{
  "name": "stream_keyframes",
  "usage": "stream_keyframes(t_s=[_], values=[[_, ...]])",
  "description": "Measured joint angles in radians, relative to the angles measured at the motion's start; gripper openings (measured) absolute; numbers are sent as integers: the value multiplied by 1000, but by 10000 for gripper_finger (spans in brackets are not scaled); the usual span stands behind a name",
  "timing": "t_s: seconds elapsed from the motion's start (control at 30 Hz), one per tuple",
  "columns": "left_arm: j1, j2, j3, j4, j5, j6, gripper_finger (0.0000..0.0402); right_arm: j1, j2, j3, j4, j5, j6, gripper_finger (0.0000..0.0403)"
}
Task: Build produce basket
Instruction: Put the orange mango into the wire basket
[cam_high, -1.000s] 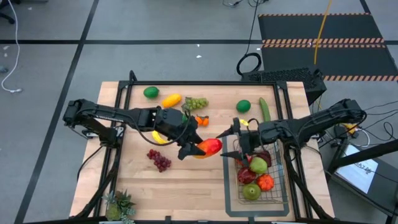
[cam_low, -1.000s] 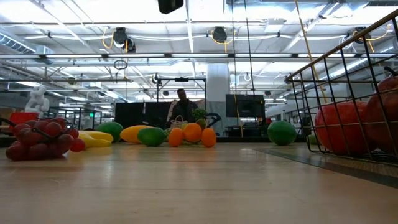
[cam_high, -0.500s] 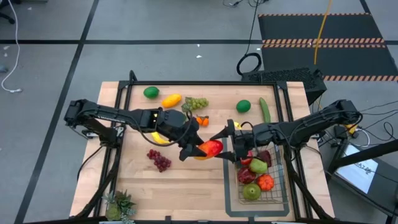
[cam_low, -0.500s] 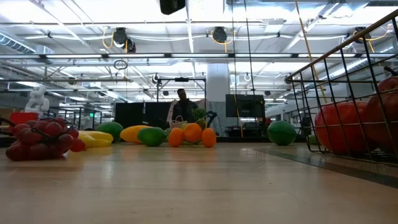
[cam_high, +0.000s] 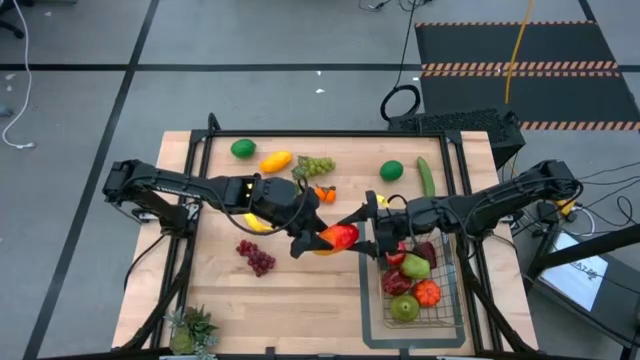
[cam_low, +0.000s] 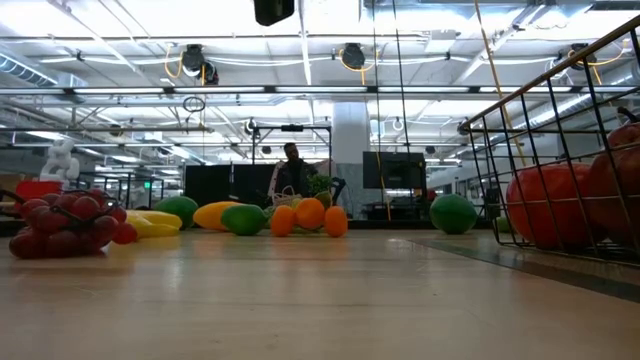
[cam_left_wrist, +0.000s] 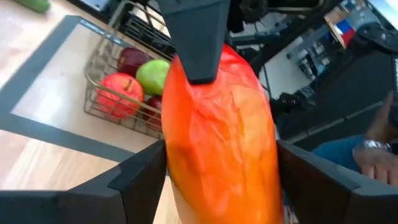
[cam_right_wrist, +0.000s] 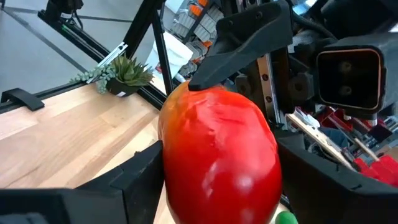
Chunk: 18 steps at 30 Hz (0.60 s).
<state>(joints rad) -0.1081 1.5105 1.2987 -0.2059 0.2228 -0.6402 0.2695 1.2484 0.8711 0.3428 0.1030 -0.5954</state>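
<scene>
Mid-handover above the wooden table (cam_high: 300, 290): I am watching the left gripper (cam_high: 318, 240) and the right gripper (cam_high: 362, 232) both clamping one red-orange toy mango (cam_high: 338, 237), each pair of fingers pressing its sides, held in the air just beside the dark wire-mesh basket (cam_high: 452, 300). The basket, on the table inside a grey tape outline, is already holding apples and other fruit. Farther off, red grapes (cam_high: 256, 257), a yellow banana (cam_high: 257, 223), green grapes (cam_high: 316, 165), limes and a cucumber (cam_high: 425, 176) are lying loose.
</scene>
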Motion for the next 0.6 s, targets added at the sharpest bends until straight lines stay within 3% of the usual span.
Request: stream_keyframes(t_s=[0.3, 0.6], values=[[1, -27, 1, -3, -108, -77, 379, 5, -1, 0, 4, 5, 151, 272], [22, -79, 1, -4, -238, -62, 372, 58, -8, 0, 1, -4, 400, 273]])
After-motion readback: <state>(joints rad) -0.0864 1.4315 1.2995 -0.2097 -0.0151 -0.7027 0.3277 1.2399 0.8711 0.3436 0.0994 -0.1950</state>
